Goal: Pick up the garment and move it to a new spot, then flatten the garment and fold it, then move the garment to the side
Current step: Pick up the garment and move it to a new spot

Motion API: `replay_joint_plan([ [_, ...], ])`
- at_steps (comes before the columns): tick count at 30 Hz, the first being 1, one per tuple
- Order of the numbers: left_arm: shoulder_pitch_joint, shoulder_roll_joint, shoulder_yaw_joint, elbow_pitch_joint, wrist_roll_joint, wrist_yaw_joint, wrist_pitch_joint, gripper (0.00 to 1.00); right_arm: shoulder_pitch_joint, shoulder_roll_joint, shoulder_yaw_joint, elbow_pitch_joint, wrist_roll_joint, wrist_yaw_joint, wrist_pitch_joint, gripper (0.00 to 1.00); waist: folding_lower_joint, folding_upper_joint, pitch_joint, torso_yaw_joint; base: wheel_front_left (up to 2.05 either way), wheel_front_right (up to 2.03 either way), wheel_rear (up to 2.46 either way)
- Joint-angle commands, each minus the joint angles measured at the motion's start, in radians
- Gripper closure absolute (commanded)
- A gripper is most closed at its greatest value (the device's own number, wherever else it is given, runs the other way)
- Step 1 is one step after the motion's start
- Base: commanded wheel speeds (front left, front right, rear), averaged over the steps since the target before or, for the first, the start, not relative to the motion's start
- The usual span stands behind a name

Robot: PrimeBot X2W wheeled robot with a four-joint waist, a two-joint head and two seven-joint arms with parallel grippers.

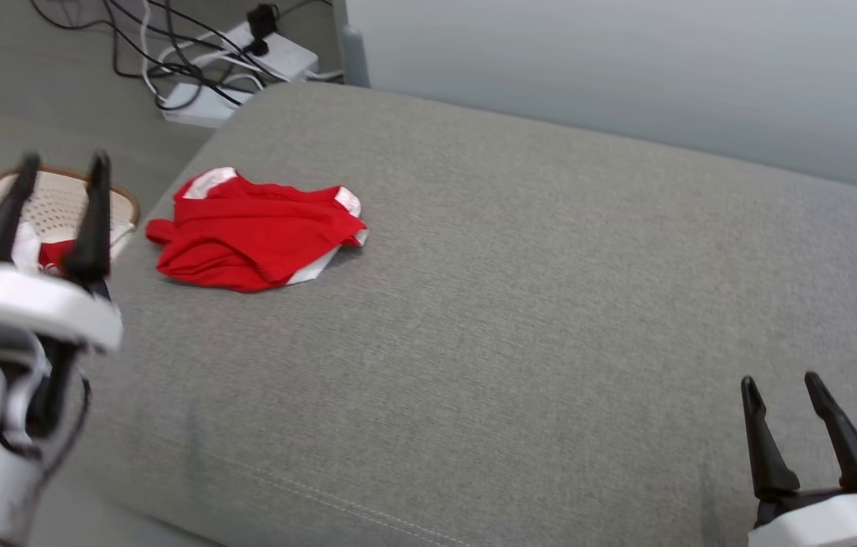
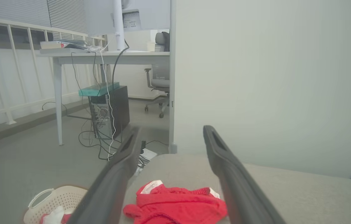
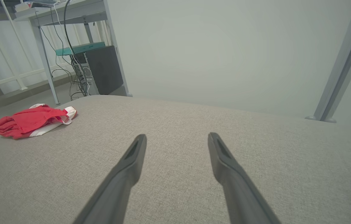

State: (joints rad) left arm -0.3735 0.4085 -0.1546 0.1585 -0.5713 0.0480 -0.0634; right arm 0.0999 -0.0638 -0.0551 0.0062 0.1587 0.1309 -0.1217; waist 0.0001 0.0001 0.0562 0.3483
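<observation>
The garment (image 1: 254, 232) lies crumpled near the left end of the cushion (image 1: 512, 304), close to the basket (image 1: 56, 209). The left gripper (image 1: 65, 163) hovers near it, spread wide and empty, likely lining up the pick. The right gripper (image 1: 779, 380), equally wide and empty, sits well apart.

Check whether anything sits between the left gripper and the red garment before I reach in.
Nothing visible does. The open left gripper hangs near the left edge of the grey cushion; only bare cushion lies between it and the red garment. The laundry basket sits on the floor, off that line.
</observation>
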Motion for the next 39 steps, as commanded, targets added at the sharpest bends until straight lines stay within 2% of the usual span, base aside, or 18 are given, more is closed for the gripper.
replay_joint_plan([
  [1, -0.083, 0.046, 0.045, -0.011, -0.015, -0.009, 0.016, 0.00, -0.046, -0.020, 0.019, -0.037, -0.002, 0.000, 0.009, 0.00, -0.0001, -0.0001, 0.042, -0.040, 0.00, 0.00, 0.00],
  [8, -0.356, 0.097, 0.069, 0.231, -0.118, -0.096, 0.160, 0.00, -0.099, -0.028, 0.018, -0.075, -0.014, 0.000, 0.018, 0.00, -0.0001, -0.0001, 0.163, -0.156, 0.00, 0.00, 0.00],
  [11, -0.432, 0.120, 0.082, 0.365, -0.144, -0.105, 0.209, 0.00, -0.124, -0.032, 0.020, -0.081, -0.015, 0.000, 0.018, 0.00, -0.0001, -0.0001, 0.218, -0.205, 0.00, 0.00, 0.00],
  [19, -0.493, 0.183, 0.120, 0.687, -0.196, -0.098, 0.318, 0.00, -0.187, -0.038, 0.038, -0.076, -0.011, 0.000, 0.009, 0.00, -0.0001, -0.0001, 0.333, -0.308, 0.00, 0.00, 0.00],
  [22, -0.480, 0.176, 0.131, 0.742, -0.217, -0.083, 0.347, 0.00, -0.197, -0.043, 0.032, -0.075, -0.009, 0.000, 0.004, 0.00, -0.0001, -0.0001, 0.359, -0.317, 0.00, 0.00, 0.00],
  [30, -0.477, 0.169, 0.120, 0.848, -0.227, -0.077, 0.388, 0.00, -0.226, -0.055, 0.040, -0.070, 0.001, 0.000, 0.004, 0.00, -0.0001, -0.0001, 0.385, -0.316, 0.00, 0.00, 0.00],
  [31, -0.480, 0.169, 0.116, 0.855, -0.226, -0.079, 0.392, 0.39, -0.228, -0.057, 0.043, -0.069, 0.003, 0.000, 0.004, 0.00, -0.0001, -0.0001, 0.384, -0.316, 0.00, 0.00, 0.00],
  [32, -0.484, 0.170, 0.111, 0.859, -0.221, -0.080, 0.387, 0.73, -0.230, -0.058, 0.046, -0.069, 0.008, 0.000, 0.003, 0.00, -0.0001, -0.0001, 0.383, -0.316, 0.00, 0.00, 0.00],
  [33, -0.486, 0.170, 0.108, 0.866, -0.218, -0.078, 0.388, 1.00, -0.232, -0.059, 0.048, -0.069, 0.010, 0.000, 0.002, 0.00, -0.0001, -0.0001, 0.382, -0.317, 0.00, 0.00, 0.00],
  [35, -0.495, 0.166, 0.102, 0.875, -0.215, -0.079, 0.382, 1.00, -0.232, -0.061, 0.047, -0.066, 0.014, 0.000, 0.002, 0.00, -0.0001, -0.0001, 0.376, -0.318, 0.00, 0.00, 0.00],
  [39, -0.522, 0.176, 0.078, 0.865, -0.178, -0.082, 0.301, 1.00, -0.217, -0.060, 0.034, -0.061, 0.021, 0.000, -0.003, 0.00, -0.0001, -0.0001, 0.350, -0.314, 0.00, 0.00, 0.00],
])
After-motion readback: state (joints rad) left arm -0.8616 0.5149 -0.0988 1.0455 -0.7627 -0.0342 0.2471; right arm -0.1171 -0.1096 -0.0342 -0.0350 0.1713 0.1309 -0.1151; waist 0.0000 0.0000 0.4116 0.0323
